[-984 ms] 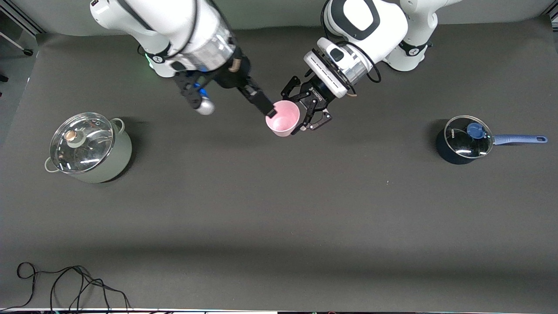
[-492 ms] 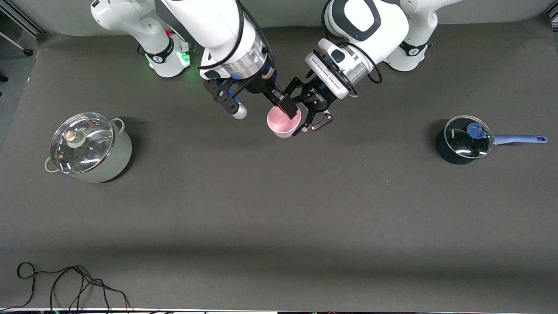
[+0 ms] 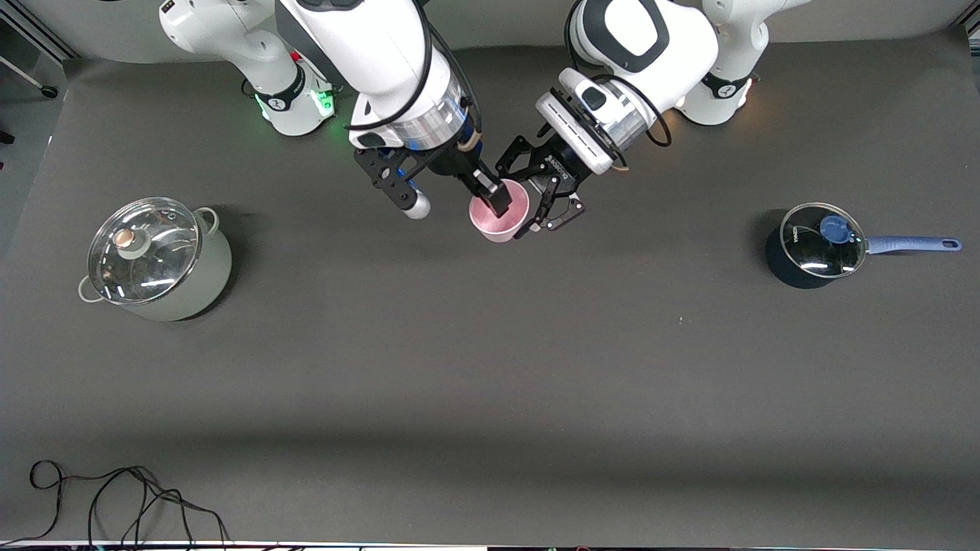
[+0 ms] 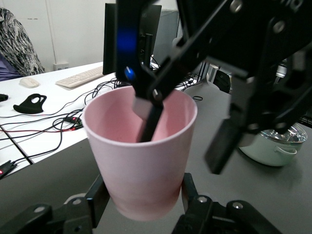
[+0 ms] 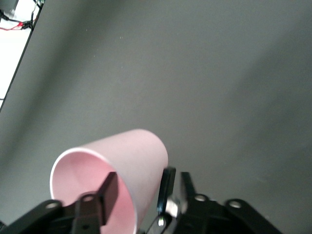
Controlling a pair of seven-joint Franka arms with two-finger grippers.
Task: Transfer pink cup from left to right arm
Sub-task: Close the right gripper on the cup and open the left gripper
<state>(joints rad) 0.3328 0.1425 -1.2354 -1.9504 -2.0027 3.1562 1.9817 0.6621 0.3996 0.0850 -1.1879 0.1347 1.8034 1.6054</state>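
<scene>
The pink cup [image 3: 499, 218] is up in the air, over the middle of the table near the robots' bases. My left gripper [image 3: 530, 205] is shut on the cup's lower part. In the left wrist view its fingers [image 4: 97, 197] press both sides of the cup [image 4: 141, 165]. My right gripper [image 3: 496, 197] is open and straddles the cup's rim. One slim finger [image 4: 146, 129] is inside the cup and the other [image 4: 225, 144] hangs outside, apart from the wall. The right wrist view shows the cup [image 5: 131, 156] between the right gripper's [image 5: 137, 191] two fingers.
A pale green pot with a glass lid [image 3: 157, 260] stands toward the right arm's end of the table. A dark blue saucepan with a lid and a blue handle [image 3: 821, 245] stands toward the left arm's end. Loose cables [image 3: 115, 497] lie at the table's near edge.
My right gripper has swung in from the cup's rim, and one of its fingers now reaches inside the cup. My left gripper and the cup have hardly moved.
</scene>
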